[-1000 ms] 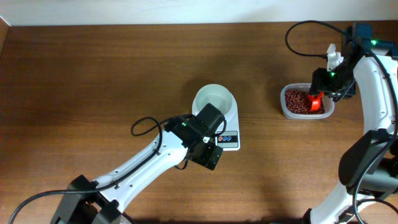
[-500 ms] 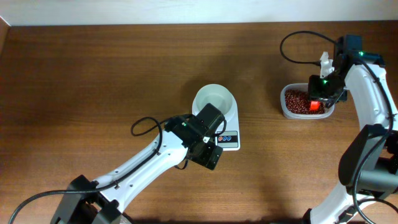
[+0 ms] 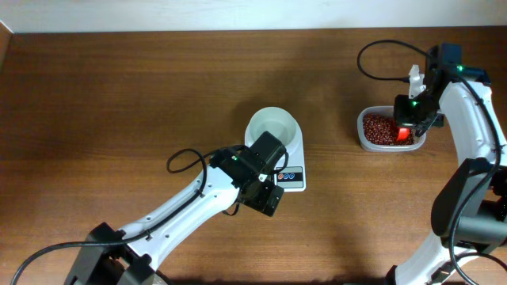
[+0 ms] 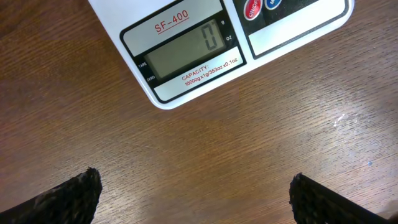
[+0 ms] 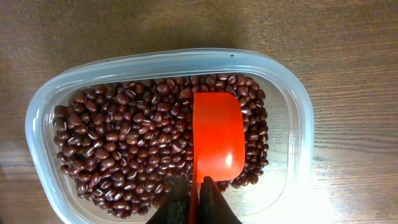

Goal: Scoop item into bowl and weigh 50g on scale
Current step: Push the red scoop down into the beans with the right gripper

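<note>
The beans [image 5: 124, 149] lie heaped in a clear plastic tub [image 5: 292, 93] at the right of the table. On them rests an orange scoop [image 5: 217, 137], with no beans showing in its cup. Its long axis runs straight out from the right claw [image 5: 194, 199], whose fingers are pinched together on the handle, so the beans lie directly ahead and beneath.

The bowl [image 3: 273, 127] stands on the scale [image 4: 186, 56], well apart to the left, and the display reads zero. The left claw [image 4: 199, 199] hangs spread wide at the scale's front edge, holding nothing. The right arm is nearer the beans.
</note>
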`<control>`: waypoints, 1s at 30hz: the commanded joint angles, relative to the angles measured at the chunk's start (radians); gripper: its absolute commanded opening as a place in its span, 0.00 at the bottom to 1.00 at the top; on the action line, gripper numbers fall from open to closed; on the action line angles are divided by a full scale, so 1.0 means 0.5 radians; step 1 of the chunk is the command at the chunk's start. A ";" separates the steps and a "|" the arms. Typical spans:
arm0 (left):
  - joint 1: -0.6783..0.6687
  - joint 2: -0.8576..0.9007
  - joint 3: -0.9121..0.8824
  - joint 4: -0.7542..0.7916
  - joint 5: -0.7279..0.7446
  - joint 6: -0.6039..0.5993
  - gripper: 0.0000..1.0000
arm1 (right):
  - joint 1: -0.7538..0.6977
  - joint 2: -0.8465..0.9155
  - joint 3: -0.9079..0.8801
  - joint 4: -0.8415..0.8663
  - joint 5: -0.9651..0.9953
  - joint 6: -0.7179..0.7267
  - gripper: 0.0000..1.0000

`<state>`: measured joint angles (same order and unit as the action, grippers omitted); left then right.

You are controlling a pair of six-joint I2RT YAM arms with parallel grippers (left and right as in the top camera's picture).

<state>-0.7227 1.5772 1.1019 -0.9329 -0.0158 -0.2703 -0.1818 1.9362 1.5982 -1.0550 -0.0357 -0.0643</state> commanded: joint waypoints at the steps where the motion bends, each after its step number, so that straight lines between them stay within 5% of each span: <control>1: -0.006 -0.021 -0.014 0.001 -0.020 0.003 0.99 | 0.005 -0.034 -0.024 0.026 0.113 -0.067 0.04; 12: -0.006 -0.021 -0.014 0.001 -0.020 0.003 0.99 | 0.005 -0.032 -0.180 0.136 -0.144 -0.102 0.04; 30: -0.006 -0.021 -0.014 0.002 -0.020 0.003 0.99 | -0.403 -0.031 -0.417 0.248 -1.144 -0.172 0.04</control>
<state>-0.7227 1.5772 1.1019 -0.9329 -0.0158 -0.2703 -0.3885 1.9171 1.4204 -0.9146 -0.5373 -0.1429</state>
